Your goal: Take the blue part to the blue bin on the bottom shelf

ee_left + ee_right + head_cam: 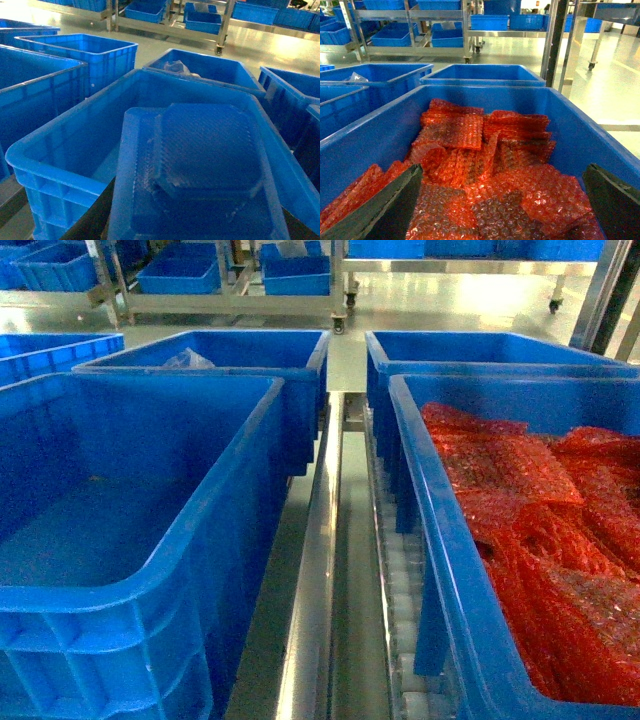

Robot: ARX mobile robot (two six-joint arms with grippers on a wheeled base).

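Blue on blue: the blue part [200, 170], a boxy piece, sits in the left claw [195, 220], clenched on its near end. Its long axis runs away from the wrist, far end pointing into the blue bin [60, 175] it hangs over. That bin stands left of the steel divider rail [315, 570] on the bottom shelf [355, 580]. The right claw [500, 210] is spread wide, dark fingers [385, 207] apart, holding nothing, over a bin of red bubble-wrap packs [485, 165].

A glossy pale floor [450, 305] reflects light beneath wheeled steel racks [410, 30] holding blue crates [447, 37].
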